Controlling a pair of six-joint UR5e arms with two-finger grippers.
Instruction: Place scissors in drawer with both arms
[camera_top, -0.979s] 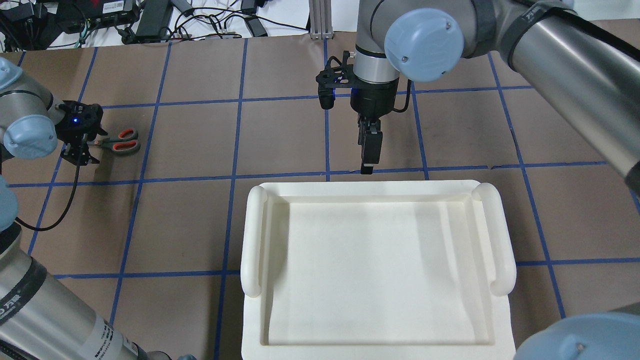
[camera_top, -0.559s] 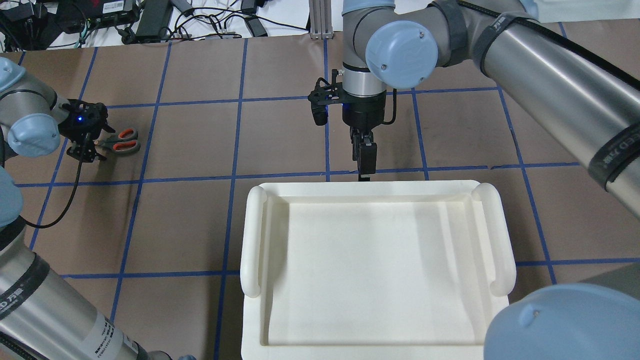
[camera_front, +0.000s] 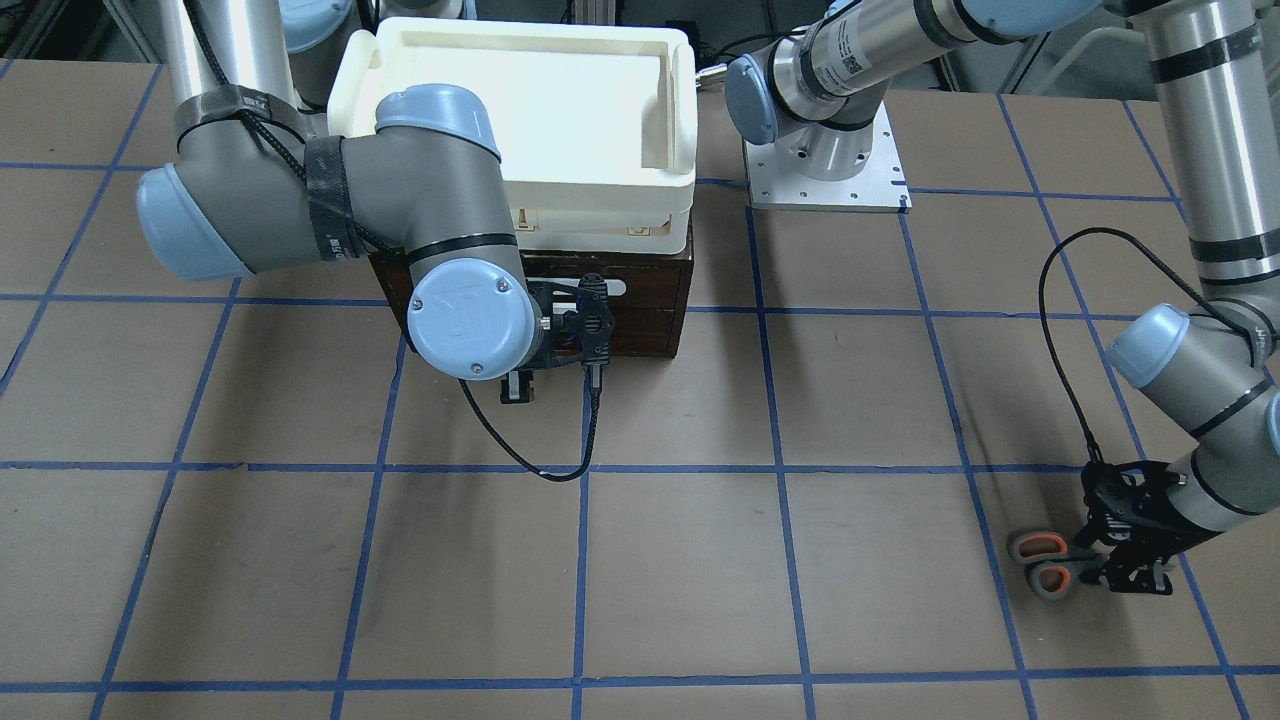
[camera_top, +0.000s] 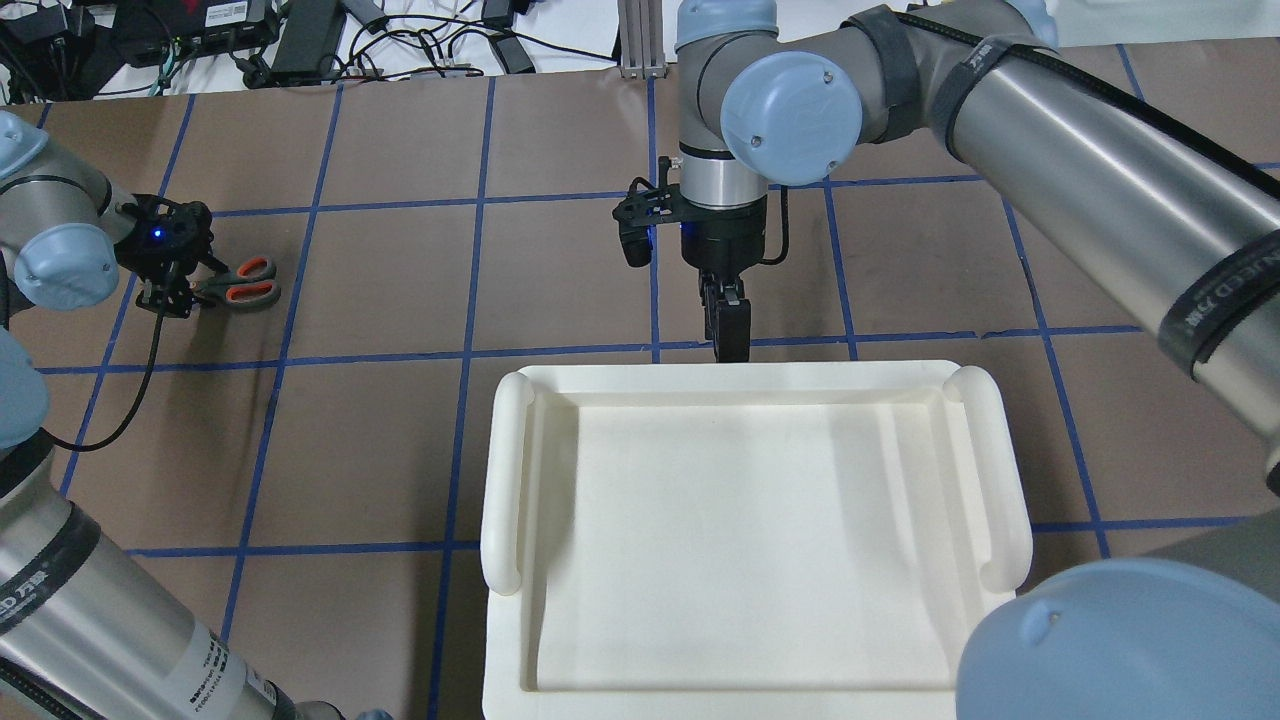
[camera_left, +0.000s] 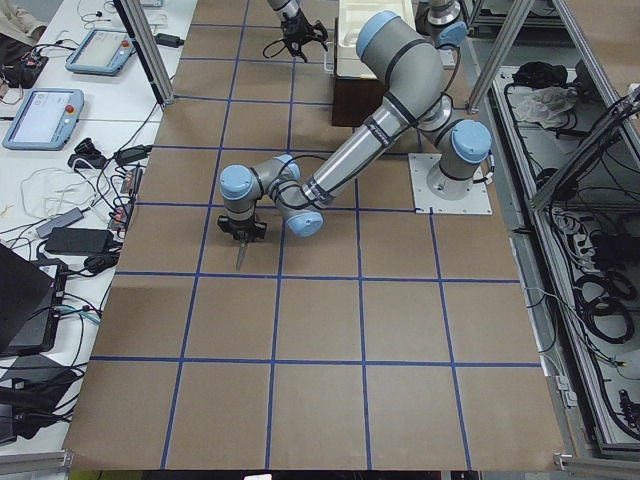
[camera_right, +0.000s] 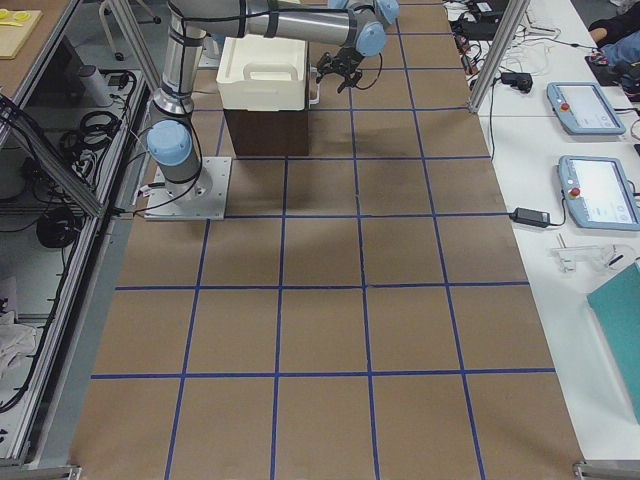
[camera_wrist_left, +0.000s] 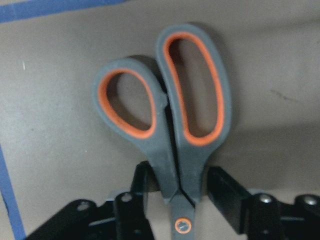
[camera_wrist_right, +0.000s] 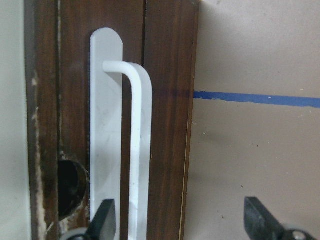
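The left gripper has its jaws narrowed onto the scissors, still closing around the neck just above the pivot. The scissors lie flat on the table, loops toward 3 o'clock in the overhead view, well apart from the tray and at 10 o'clock of it. The right gripper is spread wide astride the white handle of the drawer, with the bar nearer one finger. The overhead view hides the drawer under the tray's 12 o'clock edge; the front-facing view shows its dark front
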